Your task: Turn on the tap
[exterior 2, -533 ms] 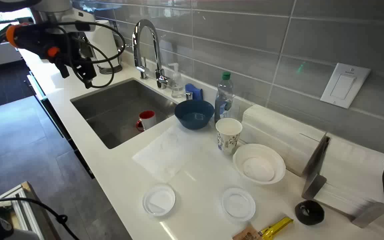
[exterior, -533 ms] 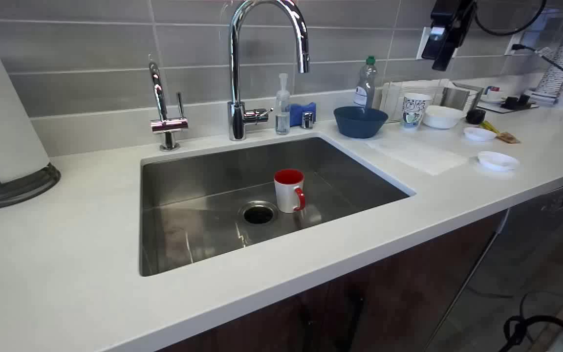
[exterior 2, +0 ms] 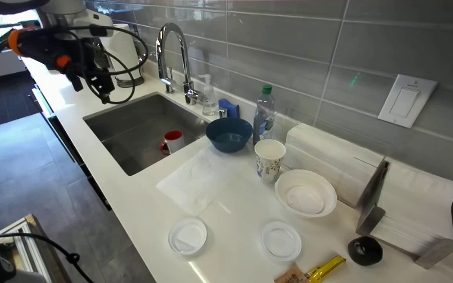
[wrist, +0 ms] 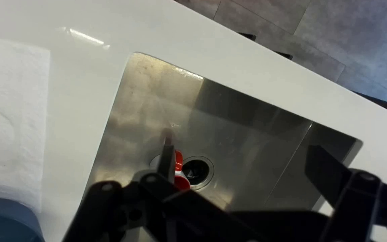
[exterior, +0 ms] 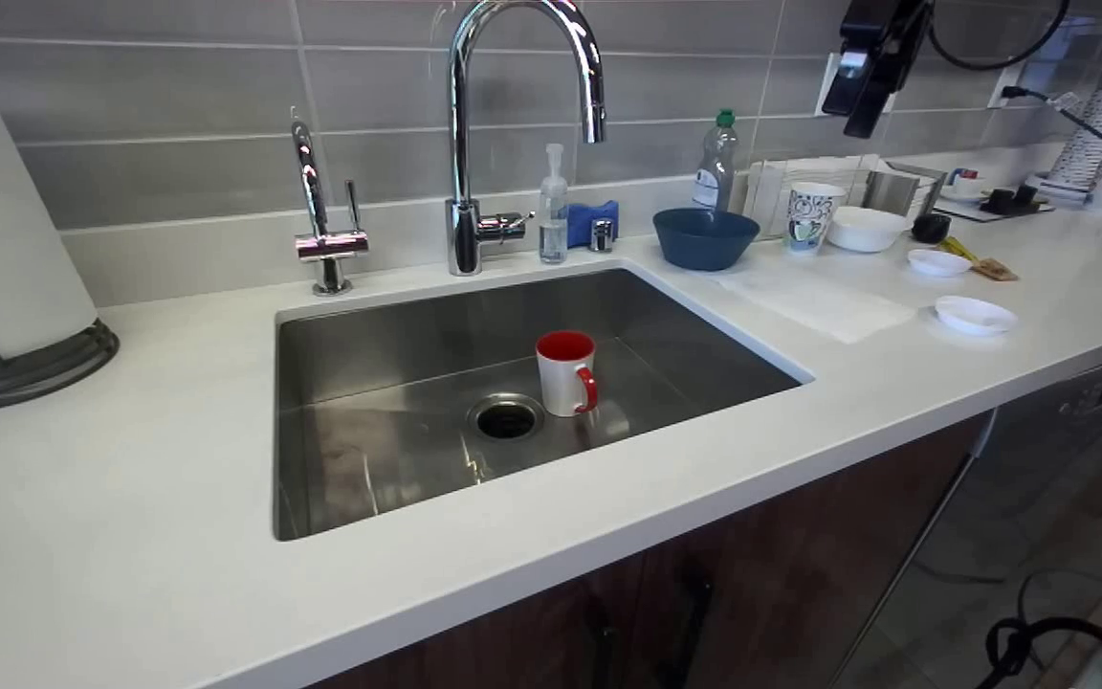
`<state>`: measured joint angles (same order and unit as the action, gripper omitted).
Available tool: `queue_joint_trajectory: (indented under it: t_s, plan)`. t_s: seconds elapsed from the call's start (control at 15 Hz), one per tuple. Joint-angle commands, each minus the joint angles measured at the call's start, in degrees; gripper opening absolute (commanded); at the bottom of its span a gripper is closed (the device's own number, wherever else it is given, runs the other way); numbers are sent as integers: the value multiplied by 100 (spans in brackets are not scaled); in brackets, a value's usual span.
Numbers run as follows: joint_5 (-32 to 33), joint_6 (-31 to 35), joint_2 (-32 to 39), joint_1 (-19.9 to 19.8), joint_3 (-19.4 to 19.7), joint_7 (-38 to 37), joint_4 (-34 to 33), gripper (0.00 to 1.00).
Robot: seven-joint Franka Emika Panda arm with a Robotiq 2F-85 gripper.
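The tap (exterior: 458, 144) is a tall chrome faucet with a high arched spout, standing behind the sink; it also shows in an exterior view (exterior 2: 186, 72). Its small side lever (exterior: 505, 226) sticks out at the base, beside a clear soap pump. No stream shows under the spout. The tap is out of the wrist view. My gripper (wrist: 240, 151) is open and empty above the sink, its fingers wide apart. It hangs well in front of the tap, apart from it, in the exterior views (exterior: 852, 110) (exterior 2: 91, 92).
The steel sink (exterior: 369, 354) holds a white and red mug (exterior: 565, 390), partly hidden by a finger in the wrist view (wrist: 182, 182). A short chrome tap (exterior: 326, 246) stands left of the tap. Soap pump (exterior: 553, 215), blue bowl (exterior: 704, 239) and soap bottle (exterior: 716, 167) stand right of it.
My gripper has shifted only very slightly. The tap, its lever and the mug are where they were.
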<state>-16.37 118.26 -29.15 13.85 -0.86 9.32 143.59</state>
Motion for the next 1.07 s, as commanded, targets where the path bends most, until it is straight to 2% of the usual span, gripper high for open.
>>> queue_joint_trajectory:
  t_s: [0.0,0.33,0.53,0.8,1.0]
  plan:
    - [-400,536,584,-248,171,16,-459,100]
    - [-548,1119,1921,-666,405,-231,-1622,100]
    - [-1084,1045,2869,-813,493,-197,-2517,100]
    - [-2128,875,4117,-1071,261,-135,-3703,100]
    - [-2454,667,4982,-1258,14,-203,-4498,100]
